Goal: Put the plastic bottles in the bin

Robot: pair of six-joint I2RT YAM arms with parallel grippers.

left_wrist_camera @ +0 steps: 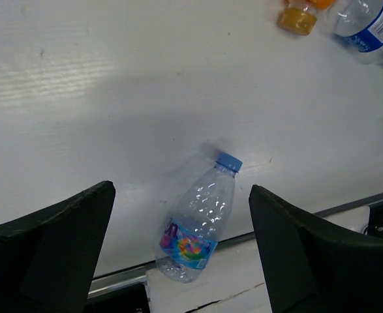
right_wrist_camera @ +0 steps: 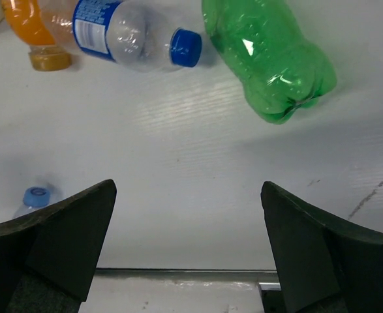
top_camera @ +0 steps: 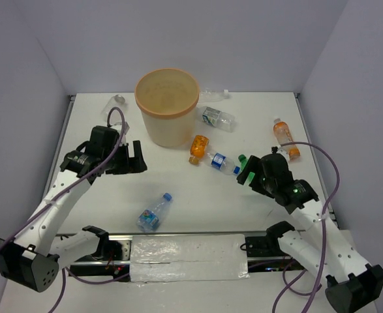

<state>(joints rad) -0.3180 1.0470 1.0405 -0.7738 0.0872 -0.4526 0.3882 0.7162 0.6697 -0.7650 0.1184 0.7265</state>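
The pale orange-tan bin (top_camera: 168,134) stands upright at the back centre. My left gripper (top_camera: 134,158) is open and empty to the left of the bin, raised above the table. In its wrist view (left_wrist_camera: 181,192) a clear blue-capped bottle (left_wrist_camera: 198,225) lies below, between the fingers; it lies near the front edge (top_camera: 153,213). My right gripper (top_camera: 248,173) is open and empty (right_wrist_camera: 188,189). Just ahead of it lie a green bottle (right_wrist_camera: 269,59), a clear blue-labelled bottle (right_wrist_camera: 129,36) and an orange bottle (right_wrist_camera: 31,32). The green bottle (top_camera: 242,158) is mostly hidden under the gripper.
A second orange bottle (top_camera: 285,137) lies at the right. A clear labelled bottle (top_camera: 217,118) lies right of the bin, a white-capped one (top_camera: 214,95) behind it, another clear one (top_camera: 118,102) to its left. White walls enclose the table; a metal rail (top_camera: 191,251) runs along the front.
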